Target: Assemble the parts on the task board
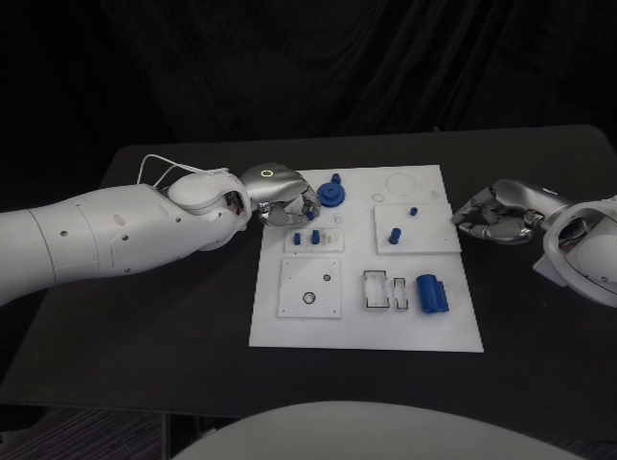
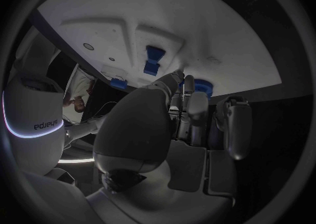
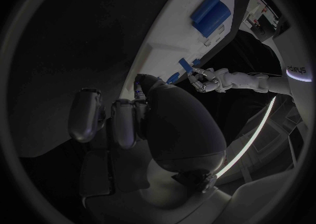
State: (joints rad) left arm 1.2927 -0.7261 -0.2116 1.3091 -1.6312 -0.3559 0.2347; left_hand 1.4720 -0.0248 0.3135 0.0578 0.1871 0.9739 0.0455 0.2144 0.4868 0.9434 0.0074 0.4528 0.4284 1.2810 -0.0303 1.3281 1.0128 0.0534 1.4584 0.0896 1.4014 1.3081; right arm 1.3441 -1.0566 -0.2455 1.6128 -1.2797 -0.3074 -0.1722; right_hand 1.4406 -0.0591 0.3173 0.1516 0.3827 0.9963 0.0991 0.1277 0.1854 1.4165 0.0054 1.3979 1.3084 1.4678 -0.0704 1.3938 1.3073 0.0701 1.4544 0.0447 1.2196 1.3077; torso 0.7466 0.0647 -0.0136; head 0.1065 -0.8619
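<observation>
Blue cylinder (image 1: 432,293) lies on task board (image 1: 446,331); left hand (image 1: 284,195) seemingly holding a small blue part, right hand (image 1: 493,215) curled empty

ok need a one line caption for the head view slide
Left hand at the task board's far left corner beside a round blue part; right hand curled, off the board's right edge.
</observation>
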